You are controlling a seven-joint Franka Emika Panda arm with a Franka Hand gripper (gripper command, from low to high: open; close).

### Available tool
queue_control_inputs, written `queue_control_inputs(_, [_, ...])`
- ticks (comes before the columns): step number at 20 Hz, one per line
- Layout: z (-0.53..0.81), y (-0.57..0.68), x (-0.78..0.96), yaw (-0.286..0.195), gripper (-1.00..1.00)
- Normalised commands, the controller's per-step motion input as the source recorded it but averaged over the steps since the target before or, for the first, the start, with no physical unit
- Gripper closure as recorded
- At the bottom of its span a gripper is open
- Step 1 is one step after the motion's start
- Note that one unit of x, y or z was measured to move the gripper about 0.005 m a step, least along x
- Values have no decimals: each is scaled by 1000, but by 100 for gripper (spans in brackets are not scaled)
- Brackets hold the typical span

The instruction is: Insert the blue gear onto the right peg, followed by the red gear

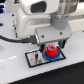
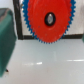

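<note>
The red gear [image 1: 50, 50] lies flat on top of the blue gear [image 1: 50, 57] on the grey black-edged plate [image 1: 33, 61]. In the wrist view the red gear [image 2: 47, 20] covers most of the blue gear [image 2: 26, 31], of which only the toothed rim shows. The right peg [image 2: 49, 19] shows as a light spot in the red gear's centre hole. My gripper [image 1: 50, 47] hangs just above the stacked gears, fingers apart on either side of the red gear and holding nothing. One finger [image 2: 7, 42] shows in the wrist view, apart from the gears.
The plate's black edge [image 2: 20, 27] sits on a white glossy table [image 2: 50, 62]. The slimmer pin [image 1: 36, 57] stands on the plate toward the exterior view's left. The arm's white body [image 1: 35, 17] fills the upper part of the exterior view.
</note>
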Motion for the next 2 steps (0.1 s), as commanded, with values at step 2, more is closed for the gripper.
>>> queue_control_inputs(2, [32, -3, 9, 0, -100])
